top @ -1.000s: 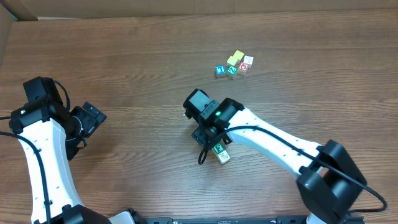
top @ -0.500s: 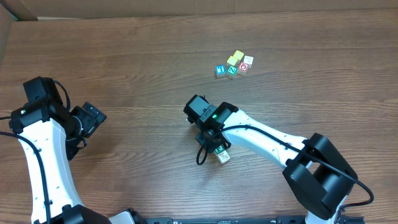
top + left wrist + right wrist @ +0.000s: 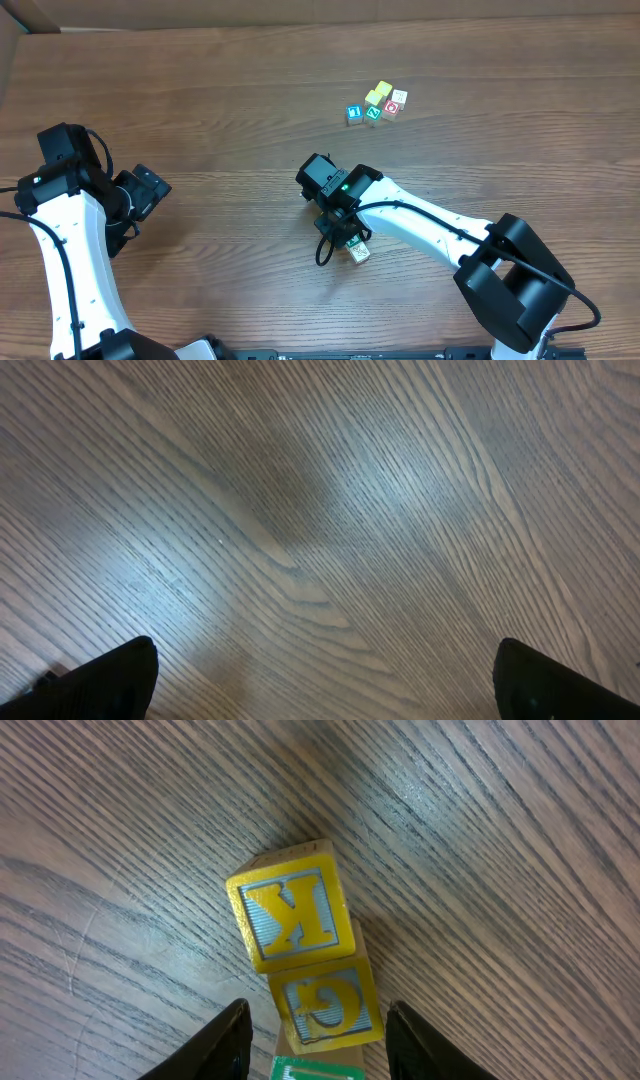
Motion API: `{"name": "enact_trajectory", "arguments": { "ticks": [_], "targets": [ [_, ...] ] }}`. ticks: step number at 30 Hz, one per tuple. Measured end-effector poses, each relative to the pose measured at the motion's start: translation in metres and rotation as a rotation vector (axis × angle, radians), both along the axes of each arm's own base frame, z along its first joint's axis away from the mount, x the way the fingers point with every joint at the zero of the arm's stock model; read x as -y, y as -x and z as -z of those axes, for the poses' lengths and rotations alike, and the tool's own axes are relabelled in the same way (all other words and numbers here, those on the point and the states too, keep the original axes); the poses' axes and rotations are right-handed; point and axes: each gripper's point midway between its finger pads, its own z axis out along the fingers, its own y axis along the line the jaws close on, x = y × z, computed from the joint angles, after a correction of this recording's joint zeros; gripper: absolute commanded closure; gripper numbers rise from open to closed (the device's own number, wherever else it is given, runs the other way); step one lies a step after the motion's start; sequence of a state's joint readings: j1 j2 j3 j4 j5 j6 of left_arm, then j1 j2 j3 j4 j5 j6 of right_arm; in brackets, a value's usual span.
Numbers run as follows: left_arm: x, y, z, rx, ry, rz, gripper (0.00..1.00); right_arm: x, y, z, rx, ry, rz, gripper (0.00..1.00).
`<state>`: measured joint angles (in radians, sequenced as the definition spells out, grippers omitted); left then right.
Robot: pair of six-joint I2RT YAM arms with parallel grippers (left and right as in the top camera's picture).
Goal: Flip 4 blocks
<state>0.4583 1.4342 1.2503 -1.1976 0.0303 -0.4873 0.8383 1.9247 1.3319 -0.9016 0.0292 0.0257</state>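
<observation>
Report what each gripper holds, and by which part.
The left gripper is open and holds nothing. The right gripper straddles the yellow G block at its two side faces; whether it actually grips cannot be told.

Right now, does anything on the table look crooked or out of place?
Nothing is damaged. The yellow K block and the green block sit slightly turned against the yellow G block between them, so their edges do not line up.

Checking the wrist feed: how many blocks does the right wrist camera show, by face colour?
Yellow: 2, the K block and the G block
Green: 1, the green block, cut off at the bottom edge
Total: 3
</observation>
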Motion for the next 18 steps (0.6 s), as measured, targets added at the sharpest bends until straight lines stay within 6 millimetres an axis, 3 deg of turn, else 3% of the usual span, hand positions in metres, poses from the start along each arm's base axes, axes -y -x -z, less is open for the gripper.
{"name": "enact_trajectory", "arguments": {
  "ticks": [8,18],
  "targets": [
    [-0.0002,0.0001,0.0,-0.001,-0.001,0.0,0.0,-0.0027,-0.0025,-0.0006,0.011,-0.011,0.0,0.47],
    [-0.0003,0.0001,0.0,-0.001,-0.002,0.0,0.0,-0.0049,-0.0047,-0.001,0.021,-0.019,-0.011,0.51]
  ]
}}
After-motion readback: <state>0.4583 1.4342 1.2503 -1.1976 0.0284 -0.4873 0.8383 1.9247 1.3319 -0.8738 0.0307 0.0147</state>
